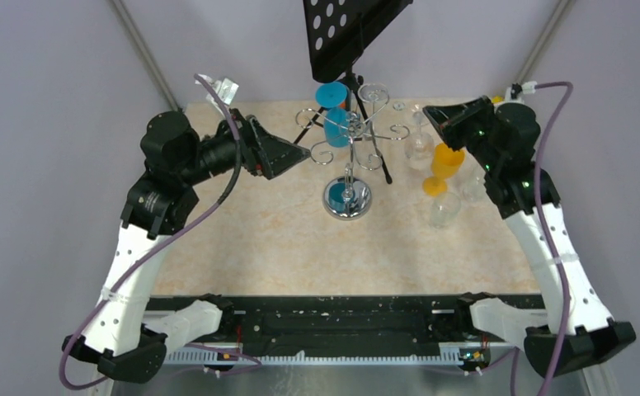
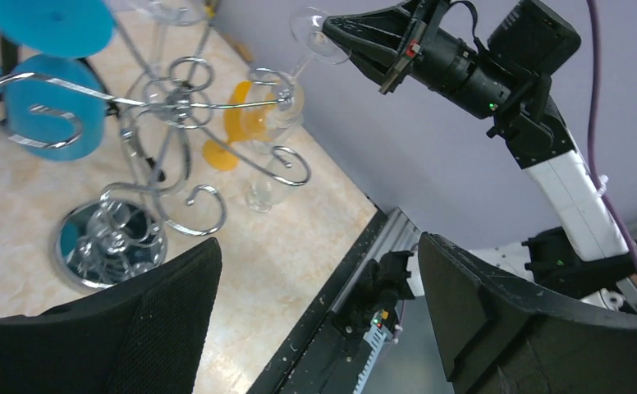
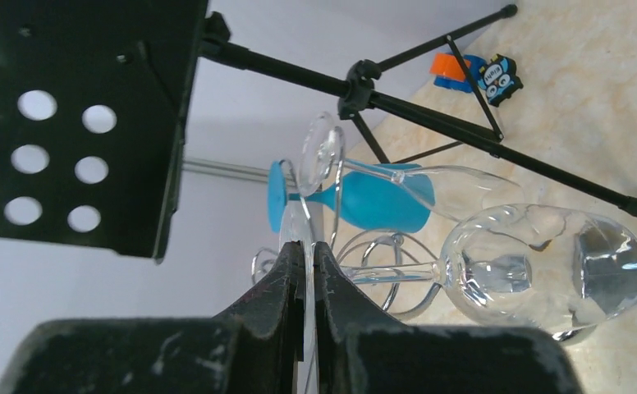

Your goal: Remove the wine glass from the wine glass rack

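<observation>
The wine glass rack (image 1: 348,140) stands mid-bench (image 1: 259,239) on its mirrored base. Just left of its curly arms, my left gripper (image 1: 304,153) hangs spread wide. On the right, my right gripper (image 3: 307,250) is pressed together on the foot of a clear wine glass (image 3: 537,271). Its stem seems to lie across the rack's right arm, though I can't be sure. Farther back, a blue glass (image 1: 336,126) hangs on the rack.
</observation>
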Controlling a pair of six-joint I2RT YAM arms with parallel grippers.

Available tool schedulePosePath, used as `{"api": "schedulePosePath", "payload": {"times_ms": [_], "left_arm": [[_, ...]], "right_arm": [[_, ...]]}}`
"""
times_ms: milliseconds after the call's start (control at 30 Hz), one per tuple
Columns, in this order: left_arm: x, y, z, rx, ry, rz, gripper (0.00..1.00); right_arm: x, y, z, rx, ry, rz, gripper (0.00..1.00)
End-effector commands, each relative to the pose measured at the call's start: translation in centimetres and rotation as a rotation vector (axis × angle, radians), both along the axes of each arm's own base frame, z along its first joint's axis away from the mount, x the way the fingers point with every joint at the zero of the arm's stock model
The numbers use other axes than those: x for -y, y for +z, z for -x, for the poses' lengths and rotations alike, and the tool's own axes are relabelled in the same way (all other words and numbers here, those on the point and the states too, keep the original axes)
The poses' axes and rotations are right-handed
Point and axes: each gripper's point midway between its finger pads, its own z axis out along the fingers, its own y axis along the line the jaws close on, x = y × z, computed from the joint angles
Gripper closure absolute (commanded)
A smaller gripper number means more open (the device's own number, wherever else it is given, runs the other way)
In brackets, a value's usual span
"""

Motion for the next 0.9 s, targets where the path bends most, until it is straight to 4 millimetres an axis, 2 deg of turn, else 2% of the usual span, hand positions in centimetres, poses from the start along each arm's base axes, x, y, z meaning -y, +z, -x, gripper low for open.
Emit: {"api": "schedulePosePath", "payload": {"times_ms": [0, 200, 300, 467, 567, 700, 867], "left_arm": [[2.5, 3.0, 1.7, 0.195, -0.145, 0.040, 0.07], [6.2, 3.0, 2.2, 0.307, -0.213, 0.016, 0.07], [7.9, 2.9, 2.3, 0.380, -0.254, 0.011, 0.07], [9.6, 1.8, 3.6, 0.661, -0.374, -0.048, 0.08], [10.6, 2.0, 3.7, 0.781, -0.410, -0.024, 0.09], [12.7, 2.3, 3.7, 0.801, -0.461, 0.035, 0.10], [15.6, 1.2, 3.7, 0.815, -0.532, 0.054, 0.23]], "right_arm": [[0.9, 4.3, 4.4, 0.106, 0.009, -0.017, 1.00], [-0.2, 5.2, 9.0, 0.092, 0.138, -0.053, 1.00], [-0.9, 5.3, 11.2, 0.068, 0.221, -0.013, 1.00], [-1.9, 6.3, 14.5, 0.077, 0.343, -0.001, 1.00], [-2.8, 6.7, 15.9, 0.088, 0.422, -0.034, 1.00], [-4.3, 7.3, 17.3, 0.127, 0.540, -0.102, 1.00], [-5.2, 7.9, 18.7, 0.153, 0.636, -0.193, 1.00]]}}
